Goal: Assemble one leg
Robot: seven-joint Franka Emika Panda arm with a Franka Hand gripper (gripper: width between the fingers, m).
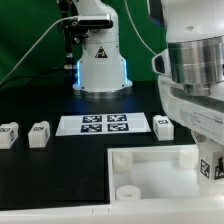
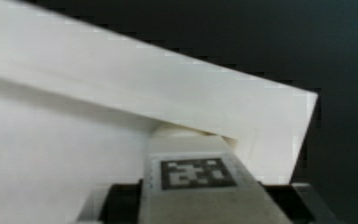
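My gripper [image 2: 197, 205] is shut on a leg [image 2: 195, 180], a white block with a black-and-white marker on its face, gripped between the two dark fingers [image 2: 126, 200]. In the exterior view the gripper [image 1: 205, 160] holds this leg [image 1: 209, 168] at the near right corner of the large white tray [image 1: 150, 170]. In the wrist view the leg's tip is at a round corner socket [image 2: 190, 130] under the tray's raised wall [image 2: 158, 80]; whether it touches is not visible. Three loose legs lie on the black table: two at the exterior view's left [image 1: 8, 136] [image 1: 39, 134], one right of centre [image 1: 163, 127].
The marker board [image 1: 104, 124] lies flat between the loose legs. The robot's white base [image 1: 100, 65] stands behind it with cables. The tray has round sockets at its left corners [image 1: 122, 157] [image 1: 128, 190]. The arm's bulk [image 1: 195, 70] fills the exterior view's right.
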